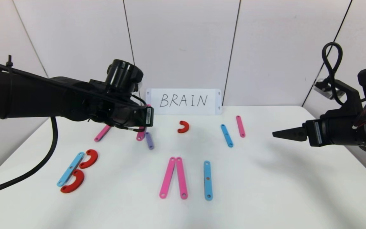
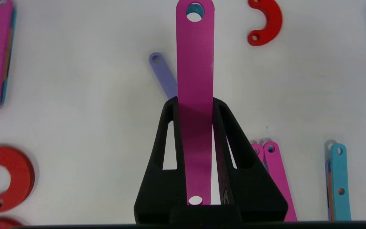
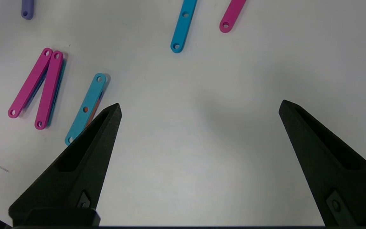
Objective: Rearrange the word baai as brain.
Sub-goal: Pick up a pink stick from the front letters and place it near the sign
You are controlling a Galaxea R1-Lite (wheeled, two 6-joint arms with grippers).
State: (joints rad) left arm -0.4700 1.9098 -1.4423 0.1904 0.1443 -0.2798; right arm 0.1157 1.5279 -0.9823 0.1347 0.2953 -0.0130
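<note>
A: Why is the left gripper (image 2: pixel 195 105) hanging over the far middle of the table (image 1: pixel 265 190)?

B: It is clamped on a pink strip (image 2: pixel 195 95), which runs lengthwise between the two fingers and sticks out past the tips. I judge it is carrying that strip to build the missing R.

A: What lies under it?

B: A purple strip (image 1: pixel 149 140) on the table, close by the held strip's outer end. A lone red half-ring (image 1: pixel 183 126) sits to its right; that would suit the R's bowl.

A: And the rest of the word?

B: The B stands at the near left: a blue strip (image 1: pixel 71 168) with two red half-rings (image 1: pixel 81 170) against it. In the near middle two pink strips (image 1: pixel 174 177) meet at the top like an A without a crossbar, and a blue strip (image 1: pixel 207 180) just beside them reads as I. Farther right, a blue strip (image 1: pixel 226 135) and a pink strip (image 1: pixel 240 126) lie loose, likely stock for the N.

A: The white card (image 1: pixel 184 101)?

B: It stands against the wall with BRAIN handwritten on it, seemingly as the pattern.

A: The right gripper (image 3: pixel 199 108)?

B: Parked above bare table at the right, fingers spread wide, holding nothing.
</note>
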